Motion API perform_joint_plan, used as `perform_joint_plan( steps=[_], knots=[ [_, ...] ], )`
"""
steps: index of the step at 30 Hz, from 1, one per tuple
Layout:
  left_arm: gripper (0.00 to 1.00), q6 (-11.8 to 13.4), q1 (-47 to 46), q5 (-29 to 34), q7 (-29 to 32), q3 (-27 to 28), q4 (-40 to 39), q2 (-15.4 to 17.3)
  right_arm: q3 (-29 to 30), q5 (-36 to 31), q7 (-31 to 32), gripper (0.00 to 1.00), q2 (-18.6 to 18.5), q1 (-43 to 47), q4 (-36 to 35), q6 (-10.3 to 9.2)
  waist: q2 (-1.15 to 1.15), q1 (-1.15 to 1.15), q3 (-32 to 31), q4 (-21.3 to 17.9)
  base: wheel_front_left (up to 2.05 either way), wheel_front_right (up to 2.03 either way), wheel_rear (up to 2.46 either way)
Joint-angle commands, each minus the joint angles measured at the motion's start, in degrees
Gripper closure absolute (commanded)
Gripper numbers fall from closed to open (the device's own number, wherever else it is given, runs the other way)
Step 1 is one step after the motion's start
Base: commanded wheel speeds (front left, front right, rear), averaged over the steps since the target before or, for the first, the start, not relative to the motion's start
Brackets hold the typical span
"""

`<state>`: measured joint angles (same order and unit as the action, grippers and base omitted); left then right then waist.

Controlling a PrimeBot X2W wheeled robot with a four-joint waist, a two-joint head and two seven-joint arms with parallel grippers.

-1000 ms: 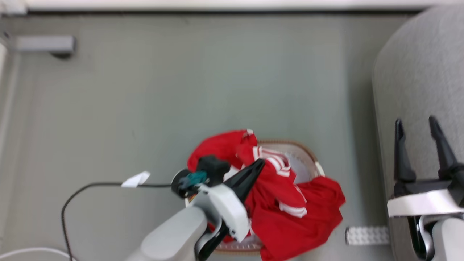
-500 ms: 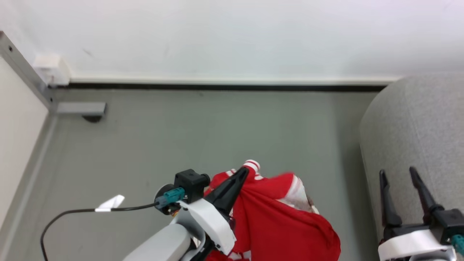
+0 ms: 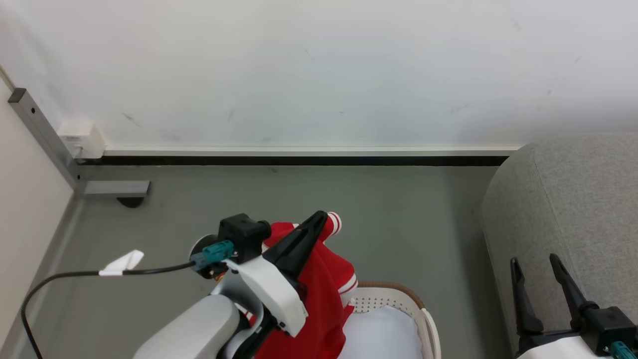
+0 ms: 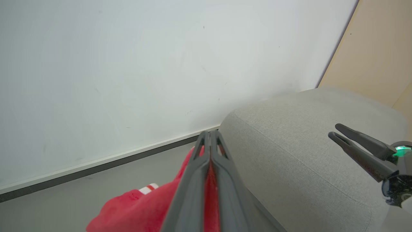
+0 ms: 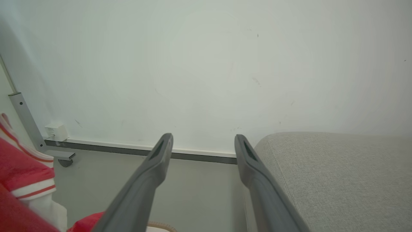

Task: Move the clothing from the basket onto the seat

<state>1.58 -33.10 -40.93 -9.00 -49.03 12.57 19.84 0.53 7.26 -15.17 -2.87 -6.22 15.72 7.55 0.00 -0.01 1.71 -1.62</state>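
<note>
My left gripper (image 3: 321,217) is shut on the red clothing (image 3: 324,294), which hangs from its fingers with a white-striped cuff beside the tips. In the left wrist view the fingers (image 4: 209,151) press together over the red clothing (image 4: 145,206). Below and to the right stands the white basket (image 3: 398,291) with its brown rim, a pale pad showing inside. The grey seat (image 3: 573,199) fills the right side, also as the seat (image 4: 305,154) and seat (image 5: 338,174). My right gripper (image 3: 533,260) is open and empty beside the seat, also seen as the right gripper (image 5: 203,138) and right gripper (image 4: 333,130).
A white wall with a dark baseboard (image 3: 299,160) closes the far side of the grey floor. A grey metal post with a foot (image 3: 114,188) stands at the left by a beige panel. A black cable with a white tag (image 3: 119,263) trails left from my left wrist.
The head camera has tilted up, bringing the wall into view. My left gripper has lifted the clothing up off the basket, uncovering the pale pad inside. The right gripper stays open.
</note>
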Motion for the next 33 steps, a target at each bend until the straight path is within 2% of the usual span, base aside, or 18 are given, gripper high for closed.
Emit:
perform_joint_plan(
  steps=[1,13,20,26,33],
  knots=[
    [1.0,0.34,-0.6,-0.75,0.33,0.18,-0.71,0.6,-0.08,0.72,0.03,0.0,-0.05,0.9,0.13,-0.12,0.0,0.01,-0.25,-0.12,0.0,0.0,0.0],
    [1.0,1.42,-2.06,-0.33,2.67,0.89,-3.72,3.24,-0.41,0.73,0.04,0.0,-0.05,1.38,0.16,-0.12,0.0,0.01,-1.05,-1.14,0.0,0.0,0.0],
    [1.0,1.86,-2.35,-0.26,3.15,0.52,-4.15,3.38,-0.45,0.25,0.03,0.0,-0.06,0.27,-0.33,-0.12,0.0,0.01,0.47,-2.54,0.0,0.0,0.0],
    [1.0,1.91,-2.17,0.31,3.29,-0.33,-1.59,3.29,-0.65,0.5,0.03,0.0,-0.06,-1.04,-0.58,-0.12,0.0,0.01,3.02,-4.1,0.0,0.0,0.0],
    [1.0,0.91,-1.08,-0.6,2.93,-1.4,5.52,1.78,-0.96,1.14,0.04,0.0,-0.04,-2.97,-0.96,-0.12,0.0,0.01,6.67,-6.47,0.0,0.0,0.0]
  ],
)
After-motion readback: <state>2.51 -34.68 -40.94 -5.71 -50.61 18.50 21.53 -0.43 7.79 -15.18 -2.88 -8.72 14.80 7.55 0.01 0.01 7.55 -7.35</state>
